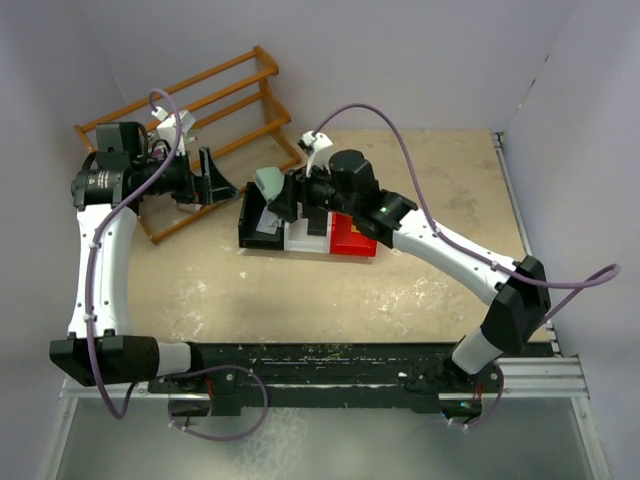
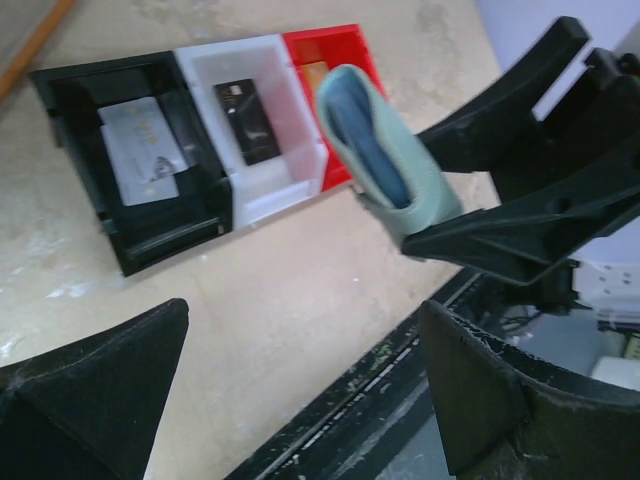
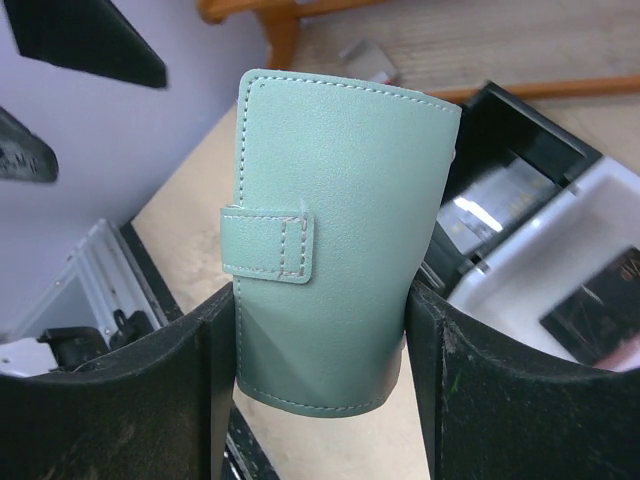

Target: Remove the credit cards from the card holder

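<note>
Edges of card holder [image 3: 330, 230] pinched in R gripper [image 3: 315, 300], raised near bins [image 2: 282, 192]; L gripper [image 2: 300, 320] spread wide over tabletop [image 2: 120, 290].

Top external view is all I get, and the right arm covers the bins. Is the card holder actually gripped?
Observer: Yes. In the right wrist view the right gripper clamps the card holder from both sides.
Operator: Any cards in the bins?
Observer: Left wrist view: a silvery card in the black bin, a black card in the white bin, an orange card in the red bin.
Operator: And the left gripper?
Observer: The left gripper is open, nothing between its fingers.
</note>
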Tool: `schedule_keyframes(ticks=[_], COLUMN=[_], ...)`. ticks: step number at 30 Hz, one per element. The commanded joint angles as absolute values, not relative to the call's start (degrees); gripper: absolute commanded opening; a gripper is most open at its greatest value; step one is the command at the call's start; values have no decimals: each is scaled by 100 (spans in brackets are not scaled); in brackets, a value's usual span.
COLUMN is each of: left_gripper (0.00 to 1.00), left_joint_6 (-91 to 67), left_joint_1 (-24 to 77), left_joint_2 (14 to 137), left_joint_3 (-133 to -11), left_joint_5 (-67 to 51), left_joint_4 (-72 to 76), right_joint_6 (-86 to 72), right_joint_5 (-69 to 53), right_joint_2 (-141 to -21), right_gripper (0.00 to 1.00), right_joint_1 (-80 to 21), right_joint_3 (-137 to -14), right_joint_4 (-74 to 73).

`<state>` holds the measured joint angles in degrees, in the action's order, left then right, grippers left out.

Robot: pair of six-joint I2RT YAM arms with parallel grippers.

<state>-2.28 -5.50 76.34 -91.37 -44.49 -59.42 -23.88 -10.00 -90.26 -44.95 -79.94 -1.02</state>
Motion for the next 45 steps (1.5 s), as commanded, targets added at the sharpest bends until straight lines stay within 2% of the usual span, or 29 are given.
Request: schedule_keyframes(ticks=[1,5,11,16,24,33,39,41,43,45], left_gripper=[99,99,99,100,76,66,42,30,13,4], left_joint_6=[-1016,-1093,-1507,-1399,-1502,-1727,-1683,-1658,-1629,-1567], left_joint_1=[-589,-597,-676,-677,-944,-1046,-1100,-1114,-1112,-1121], left_joint_2=[7189,7088,7026,7008,7072,7103,7088,7062,7027,7018], left_joint_3=[-9233,-9185,-8983,-8875,-8675,-8663,-8618,-8613,-8627,-8650], left_joint_5=[-5578,-5507,-6120,-5968,-6264,-6538,-6565,-6546,-6442,-6299], left_joint_4=[-5462,-5398,-5033,-5087,-5015,-4867,-4932,-4937,-4985,-5061], right_joint_6=[-2160,-2081,-1872,-1770,-1716,-1656,-1659,-1690,-1879,-1849], right_joint_5=[-853,-690,-449,-278,-27,151,202,158,-408,-717], right_joint_2=[-9134,-9246,-9445,-9422,-9289,-9312,-9388,-9358,-9267,-9202], right_gripper=[63,63,63,63,63,63,63,64,67,73], right_joint_1=[-4787,-5053,-5318,-5491,-5705,-5993,-6097,-6094,-6086,-6073], right_joint_3=[-8729,-8969,-9374,-9428,-9281,-9308,-9345,-9283,-9185,-9212], right_joint_4=[191,191,36,113,301,405,430,466,455,399])
